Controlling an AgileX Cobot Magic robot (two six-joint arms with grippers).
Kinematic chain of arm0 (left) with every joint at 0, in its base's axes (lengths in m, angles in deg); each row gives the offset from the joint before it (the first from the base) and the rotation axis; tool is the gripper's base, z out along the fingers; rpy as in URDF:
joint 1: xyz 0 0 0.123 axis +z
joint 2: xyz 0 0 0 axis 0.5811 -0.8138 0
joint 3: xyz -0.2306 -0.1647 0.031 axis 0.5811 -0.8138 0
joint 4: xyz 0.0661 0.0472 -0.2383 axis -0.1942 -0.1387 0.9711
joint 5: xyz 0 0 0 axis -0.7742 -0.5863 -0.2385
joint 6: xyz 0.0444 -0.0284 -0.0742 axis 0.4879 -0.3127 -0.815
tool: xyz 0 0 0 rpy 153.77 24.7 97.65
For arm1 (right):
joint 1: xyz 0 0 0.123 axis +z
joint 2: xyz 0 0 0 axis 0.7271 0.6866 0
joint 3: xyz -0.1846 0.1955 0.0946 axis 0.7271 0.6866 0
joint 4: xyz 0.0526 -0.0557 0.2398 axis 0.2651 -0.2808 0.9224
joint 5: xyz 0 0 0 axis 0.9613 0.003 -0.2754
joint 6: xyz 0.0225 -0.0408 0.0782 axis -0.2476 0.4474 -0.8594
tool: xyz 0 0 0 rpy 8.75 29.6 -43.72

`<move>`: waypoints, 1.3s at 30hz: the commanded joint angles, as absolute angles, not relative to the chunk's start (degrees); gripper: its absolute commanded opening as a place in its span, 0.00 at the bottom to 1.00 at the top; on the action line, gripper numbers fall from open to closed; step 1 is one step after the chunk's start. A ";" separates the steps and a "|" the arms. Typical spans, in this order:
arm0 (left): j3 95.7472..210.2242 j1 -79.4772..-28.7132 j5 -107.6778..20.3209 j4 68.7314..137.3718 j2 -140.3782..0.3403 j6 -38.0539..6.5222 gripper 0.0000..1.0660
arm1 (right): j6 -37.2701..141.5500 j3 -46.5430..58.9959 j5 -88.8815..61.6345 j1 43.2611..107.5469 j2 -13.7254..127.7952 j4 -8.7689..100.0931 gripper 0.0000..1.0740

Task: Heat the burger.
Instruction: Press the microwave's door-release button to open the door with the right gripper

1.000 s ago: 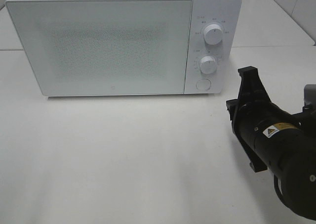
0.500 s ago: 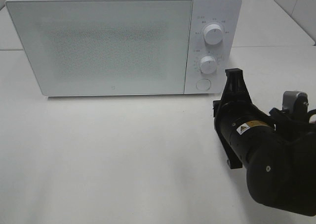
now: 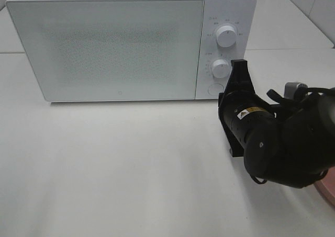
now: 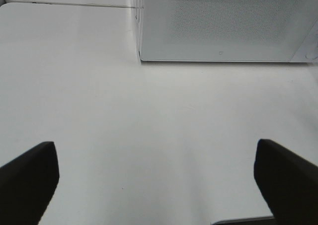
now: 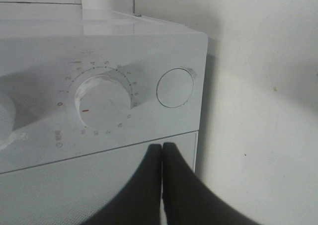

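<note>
Only stuff I can read: tiny numbers ringing the lower knob [image 5: 102,103] of the microwave [image 3: 104,43], like 0, 4, 5. The yellow warning-triangle sticker [image 3: 244,111] on the right arm [image 3: 277,143] has print that's too small.

Exterior high: raised, in front, looking down on the microwave [image 3: 104,43] and bench [image 3: 104,174]; mid-range.
Left wrist: low over the bench, facing the microwave's front lower corner; farther back.
Right wrist: rolled sideways, close against the control panel. Its lower dial [image 5: 102,103] and round button [image 5: 175,88] also show in exterior high.

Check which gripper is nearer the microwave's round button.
Right. Right gripper, jaws shut, is close by the round button; left gripper hangs over the table, well short of the microwave.
</note>
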State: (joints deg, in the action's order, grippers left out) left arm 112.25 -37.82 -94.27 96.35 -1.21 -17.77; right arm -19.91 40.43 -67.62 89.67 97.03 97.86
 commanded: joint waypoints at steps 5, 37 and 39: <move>112.31 -37.88 -93.70 96.63 -0.23 -17.77 0.94 | -22.77 35.85 -64.53 86.29 100.87 92.93 0.00; 112.31 -37.88 -93.70 96.63 -0.23 -17.77 0.94 | -25.41 25.76 -63.50 81.99 110.55 90.81 0.00; 112.31 -37.88 -93.70 96.63 -0.23 -17.77 0.94 | -25.12 25.42 -63.56 81.99 110.55 90.87 0.00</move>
